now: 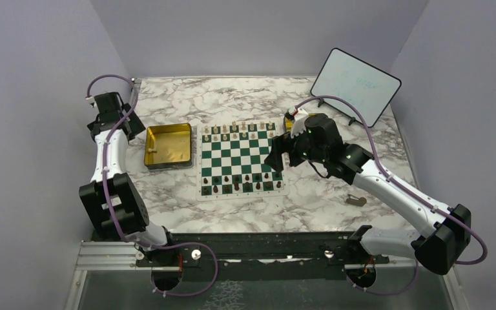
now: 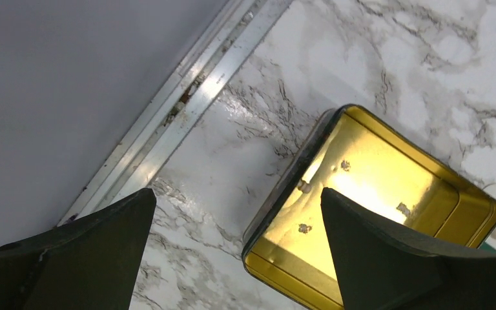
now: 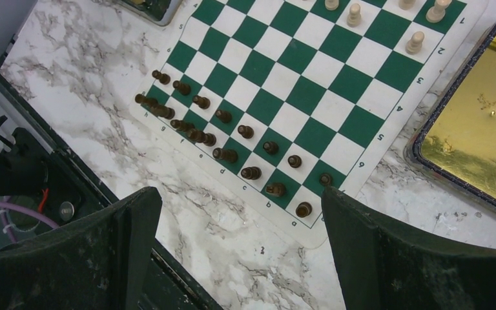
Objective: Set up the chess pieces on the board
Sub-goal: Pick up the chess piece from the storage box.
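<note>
Dark pieces line the board's near rows and cream pieces the far rows, as opening ranks. The right claw hangs wide and empty above them. The left claw, equally wide, hovers beside a gold tray on the bench — probably seeking leftovers.

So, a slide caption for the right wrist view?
Open right gripper over green-and-white checked board, dark brown pieces along its edge.

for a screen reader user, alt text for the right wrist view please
Seen past the open right gripper: a green and white board on a marble table, with dark brown pieces in two rows along its near edge. Cream pieces stand at the far edge, beside a gold tray.
</note>
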Tool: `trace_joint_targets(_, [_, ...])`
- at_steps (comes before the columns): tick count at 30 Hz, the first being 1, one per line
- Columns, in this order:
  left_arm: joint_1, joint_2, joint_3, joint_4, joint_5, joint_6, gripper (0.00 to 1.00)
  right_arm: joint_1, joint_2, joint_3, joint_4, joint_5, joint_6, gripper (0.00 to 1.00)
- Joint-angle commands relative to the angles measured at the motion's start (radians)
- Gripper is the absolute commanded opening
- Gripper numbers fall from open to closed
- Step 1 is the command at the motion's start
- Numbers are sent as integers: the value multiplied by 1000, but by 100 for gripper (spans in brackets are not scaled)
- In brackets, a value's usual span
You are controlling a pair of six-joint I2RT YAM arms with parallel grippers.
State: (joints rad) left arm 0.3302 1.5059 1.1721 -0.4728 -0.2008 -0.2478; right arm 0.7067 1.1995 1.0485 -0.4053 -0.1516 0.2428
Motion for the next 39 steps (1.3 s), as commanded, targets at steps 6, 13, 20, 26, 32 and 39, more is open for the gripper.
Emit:
trace_joint_targets(6, [155, -26, 79, -101, 37, -199, 98, 0, 13, 45, 10, -20, -13, 100])
trace_joint_targets(13, [141, -106, 26, -84, -116, -405, 67, 0, 38, 51, 12, -25, -24, 100])
trace_joint_targets(20, [-70, -81, -46, -49, -266, -567, 51, 0, 28, 47, 10, -22, -31, 100])
trace_joint_targets(26, [-207, -8, -21, -74, -332, -740, 41, 0, -21, -11, 69, -16, 0, 100])
trace_joint_targets(32, [-276, 71, 24, -153, -391, -891, 33, 0, 2, 7, 71, -15, -24, 100])
trace_joint_targets(39, [-281, 68, -30, -161, -402, -1107, 30, 0, 3, 18, 72, -5, -33, 100])
